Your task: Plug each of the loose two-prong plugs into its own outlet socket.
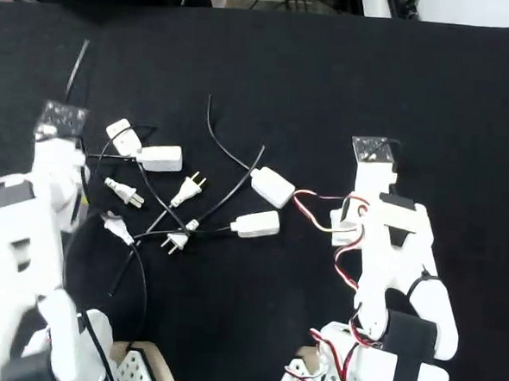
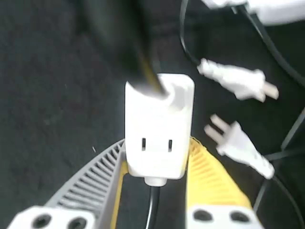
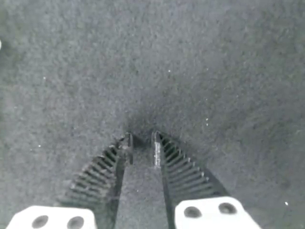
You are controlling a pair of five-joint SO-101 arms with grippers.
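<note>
Two-slot outlet socket (image 2: 160, 125) held in left pincer (image 2: 157, 144) | right pincer (image 3: 141, 144) narrowly parted above black cloth (image 3: 219, 71)

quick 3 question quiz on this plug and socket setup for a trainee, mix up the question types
1. True or false: the right gripper holds a plug.
2. What sits between the fingers of the left gripper? A) a two-prong plug B) a white outlet socket C) nothing
3. Fill in: the face of that socket shows ____ slots.

Key: 1 false; 2 B; 3 two.
</note>
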